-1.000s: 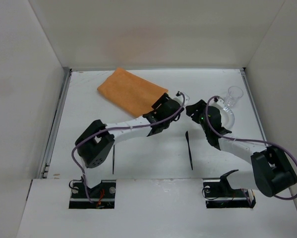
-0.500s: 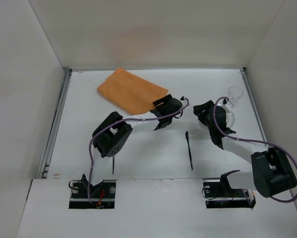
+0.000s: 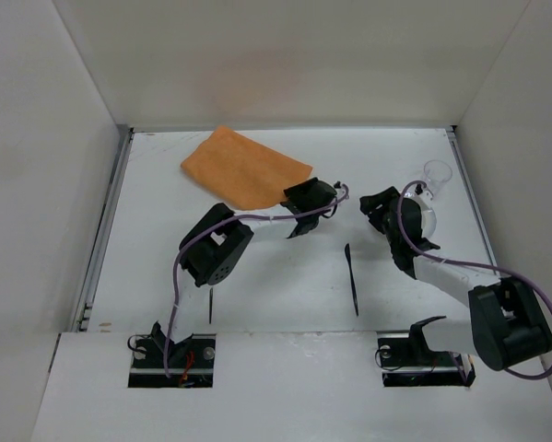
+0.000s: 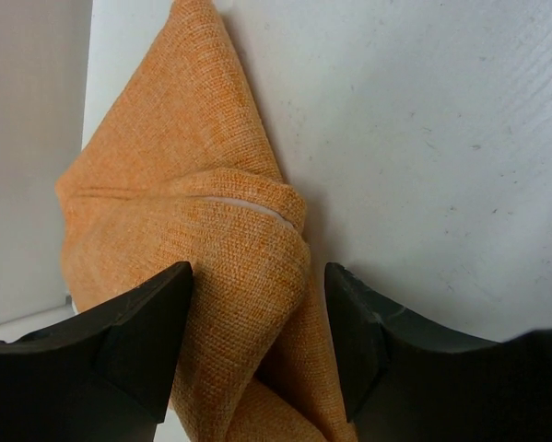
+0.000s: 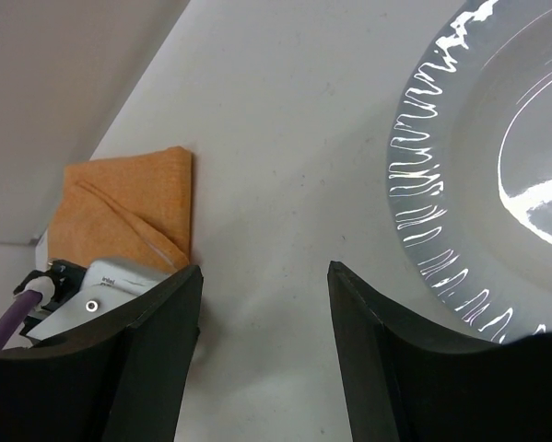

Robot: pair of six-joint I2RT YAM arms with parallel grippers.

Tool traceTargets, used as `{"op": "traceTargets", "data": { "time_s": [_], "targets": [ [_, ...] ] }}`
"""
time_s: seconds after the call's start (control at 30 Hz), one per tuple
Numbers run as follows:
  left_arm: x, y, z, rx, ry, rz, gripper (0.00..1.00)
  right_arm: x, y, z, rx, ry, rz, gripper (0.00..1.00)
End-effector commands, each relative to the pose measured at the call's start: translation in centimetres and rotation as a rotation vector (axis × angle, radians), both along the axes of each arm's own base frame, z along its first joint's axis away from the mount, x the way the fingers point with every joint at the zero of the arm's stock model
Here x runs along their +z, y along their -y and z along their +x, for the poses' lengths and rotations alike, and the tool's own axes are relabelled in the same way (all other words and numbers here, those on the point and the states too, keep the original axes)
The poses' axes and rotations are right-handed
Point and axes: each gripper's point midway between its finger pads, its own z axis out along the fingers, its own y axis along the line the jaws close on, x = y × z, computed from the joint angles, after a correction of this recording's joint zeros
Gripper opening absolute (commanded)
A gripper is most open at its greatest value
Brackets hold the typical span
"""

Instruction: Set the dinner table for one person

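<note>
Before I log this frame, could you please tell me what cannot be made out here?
Clear plate: cut off by the right wrist view's edge; mostly under the right arm from above.
Thin dark utensil: top view, partly under the left arm; type too small to tell.
Orange cloth: left wrist view, unclear whether the left end effector touches it.

The top external camera looks steeply down from above and behind both arm bases, taking in the whole white desk [image 3: 285,285]. Each wrist camera peers out between its own jaws. The left hangs close over the orange cloth mat [image 4: 193,230], and the right hovers low beside a clear ridged plate [image 5: 441,184], away from that mat.
</note>
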Motion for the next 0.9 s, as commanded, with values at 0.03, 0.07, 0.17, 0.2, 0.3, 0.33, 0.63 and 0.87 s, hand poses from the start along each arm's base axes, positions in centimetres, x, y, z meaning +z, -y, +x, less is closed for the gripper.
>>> {"op": "traceTargets", "data": {
  "time_s": [0.03,0.07,0.17,0.2,0.3,0.33,0.63,0.87],
  "targets": [
    [1.5,-1.1,0.7,0.017,0.001,0.014,0.47,1.5,-0.1,0.2,-0.004,0.052,0.020,0.63],
    [1.5,-1.3,1.1,0.026,0.009,0.013,0.40,1.5,-0.1,0.3,-0.004,0.053,0.020,0.63],
    [2.1,-1.6,2.1,0.050,0.037,-0.015,0.18,1.9,-0.1,0.2,-0.002,0.066,0.020,0.63],
    [2.6,-1.8,2.4,0.063,0.061,-0.022,0.14,1.9,0.1,0.1,-0.008,0.068,0.018,0.63],
    [5.7,-2.1,2.6,0.086,0.147,-0.099,0.08,2.2,0.4,-0.1,-0.018,0.081,0.019,0.62],
    [7.2,-2.1,2.4,0.093,0.182,-0.146,0.07,2.4,0.4,-0.1,-0.020,0.085,0.020,0.62],
    [16.5,-7.4,-1.7,0.350,0.449,-0.633,0.06,2.1,-2.0,1.0,0.072,0.075,-0.054,0.58],
    [16.9,-13.6,-6.3,0.578,0.511,-0.984,0.07,-0.4,-10.8,4.0,0.352,-0.059,-0.136,0.33]
  ]
}}
